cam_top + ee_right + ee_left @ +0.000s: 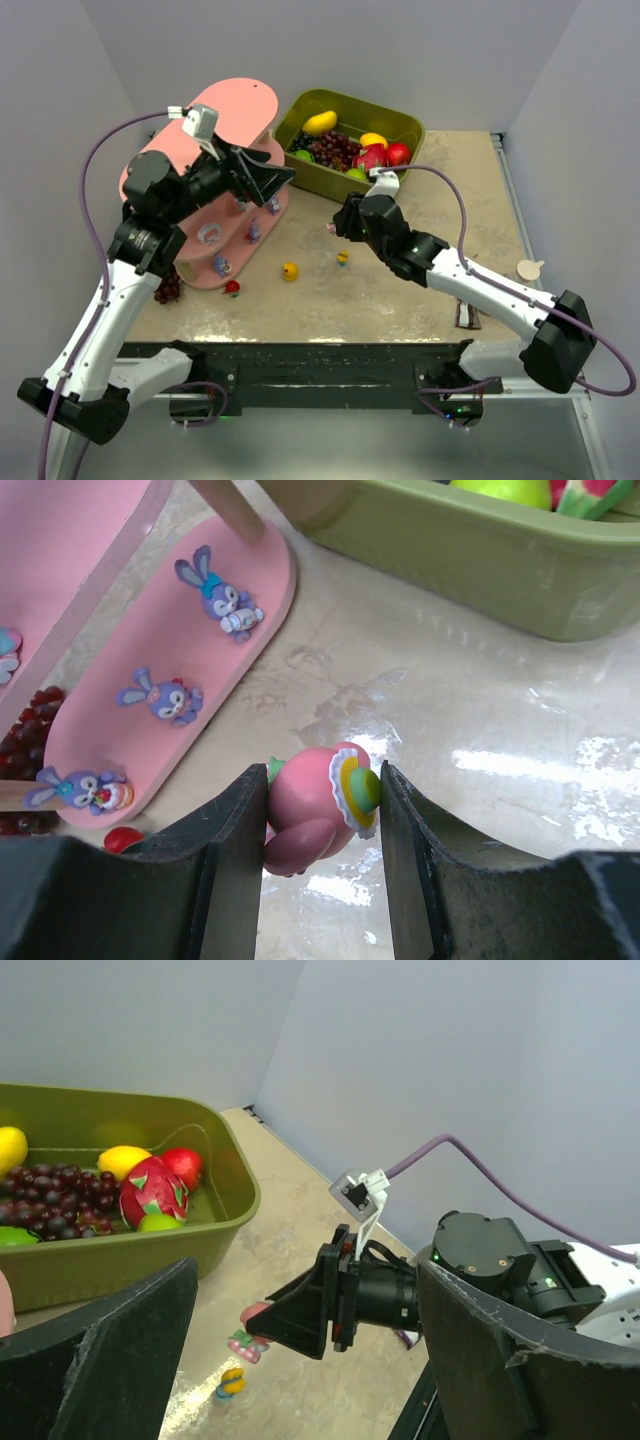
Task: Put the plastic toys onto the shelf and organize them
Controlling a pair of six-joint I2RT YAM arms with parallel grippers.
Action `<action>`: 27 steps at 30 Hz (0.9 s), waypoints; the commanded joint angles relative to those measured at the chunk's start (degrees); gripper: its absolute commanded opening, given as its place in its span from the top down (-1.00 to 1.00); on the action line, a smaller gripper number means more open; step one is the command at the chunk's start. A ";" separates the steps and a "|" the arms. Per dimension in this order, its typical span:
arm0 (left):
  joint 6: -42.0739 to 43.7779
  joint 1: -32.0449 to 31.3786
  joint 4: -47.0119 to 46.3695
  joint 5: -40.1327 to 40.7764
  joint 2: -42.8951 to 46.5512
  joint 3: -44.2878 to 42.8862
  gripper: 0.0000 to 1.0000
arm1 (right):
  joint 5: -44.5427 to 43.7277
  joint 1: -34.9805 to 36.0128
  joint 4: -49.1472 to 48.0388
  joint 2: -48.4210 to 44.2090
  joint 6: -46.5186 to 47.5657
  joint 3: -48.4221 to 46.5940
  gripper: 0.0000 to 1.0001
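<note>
Left gripper (270, 178): fingers spread wide with nothing between them. It hangs over the shelf (245, 105) well above the middle board.
Right gripper (322, 790): clamped on one pink toy (305, 820), above the table (420, 270).
Held toy: a round pink body that fills the gap from finger to finger. Its yellow-and-green disc faces the right-hand finger.
Shelf, from the right gripper: ahead and to the left. The bottom board (190, 650) has its long axis running from the near left to the far right of that wrist view.
Purple bunnies (225, 600): I count three, strung along the bottom board, ears toward the left side of the view.
Middle board: a few pale figures under my left arm (too hidden to count).
Loose on the table: three — a yellow toy (290, 271) and a red toy (232, 288) near the shelf's base, and a small yellow-and-blue toy (343, 258) just below the right gripper.
Olive bin (120, 1255): one, beyond both grippers, full of fruit.
Grape bunch (168, 288): one, lying against the shelf's near end.
</note>
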State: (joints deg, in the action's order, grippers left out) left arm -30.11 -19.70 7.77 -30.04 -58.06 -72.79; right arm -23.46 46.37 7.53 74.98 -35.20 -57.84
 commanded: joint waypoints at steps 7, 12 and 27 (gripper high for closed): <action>2.60 -13.86 -3.55 17.20 -4.33 2.21 -0.88 | -9.67 -0.75 8.28 -8.52 -2.15 -4.04 1.00; 0.50 -23.35 -6.89 26.77 -6.53 8.71 -0.85 | -10.46 -0.84 10.49 -17.21 -2.50 -0.17 1.00; -11.11 -34.17 -28.15 35.23 -11.80 21.29 -0.48 | -3.78 -0.84 8.20 -31.04 3.12 7.48 1.00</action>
State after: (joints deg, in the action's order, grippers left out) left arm -38.57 -51.83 -10.44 2.76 -68.47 -52.01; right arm -28.95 45.67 18.41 44.40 -33.98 -50.76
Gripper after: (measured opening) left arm 0.742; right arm 0.452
